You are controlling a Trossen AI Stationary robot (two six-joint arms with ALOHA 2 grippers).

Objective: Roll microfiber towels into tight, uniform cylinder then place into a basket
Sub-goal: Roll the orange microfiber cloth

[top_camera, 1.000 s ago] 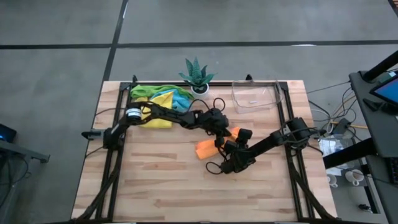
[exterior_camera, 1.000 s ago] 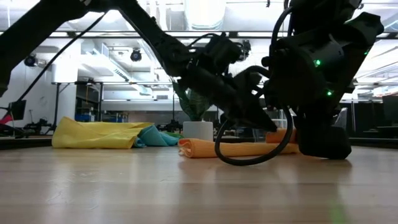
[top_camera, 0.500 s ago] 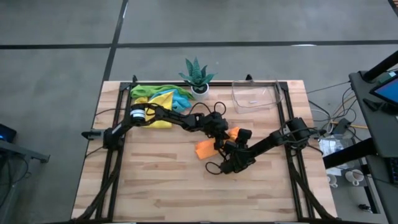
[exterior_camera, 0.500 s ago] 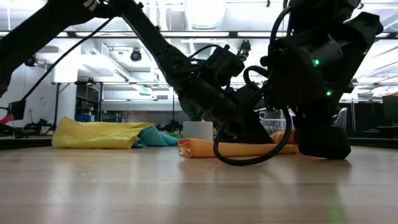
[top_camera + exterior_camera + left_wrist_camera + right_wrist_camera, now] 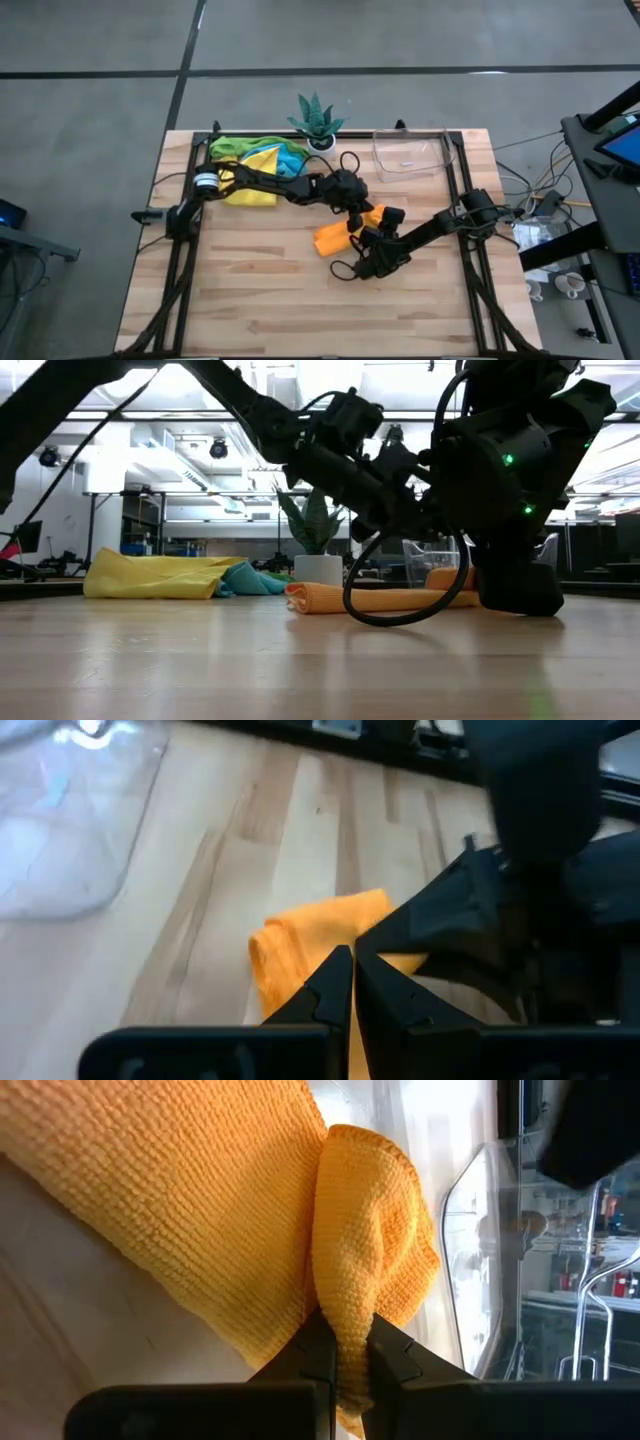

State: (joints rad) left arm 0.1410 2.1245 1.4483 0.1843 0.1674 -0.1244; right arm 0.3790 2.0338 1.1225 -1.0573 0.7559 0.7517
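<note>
An orange towel [image 5: 333, 237] lies partly bunched on the table's middle; it also shows in the low view [image 5: 395, 599]. My right gripper [image 5: 362, 241] sits low on the table at the towel's right end and is shut on a fold of it. My left gripper [image 5: 356, 210] hovers just above the towel's far right end [image 5: 300, 945]; its fingers [image 5: 335, 982] are shut with nothing between them. More towels, yellow, green and light blue, lie in a heap [image 5: 255, 158] at the far left. The clear basket [image 5: 410, 156] stands at the far right. My right gripper pinches a raised fold of the orange towel [image 5: 345, 1315] between its two fingers, at the towel's right end. The fingers come low from the table's right side. The bunched fold stands up past the fingertips, and the towel's spread part [image 5: 180, 1190] lies flat on the table.
A green spiky plant in a white pot [image 5: 318, 122] stands at the far edge between the towel heap and the basket. A black cable loop [image 5: 400, 605] hangs from my right arm onto the table beside the towel. Bare wood shows along the near half [image 5: 280, 300].
My left gripper has dipped toward the orange towel and then risen up off it, drawing back a little toward the far edge, its fingers shut. The orange towel has stayed where it was.
</note>
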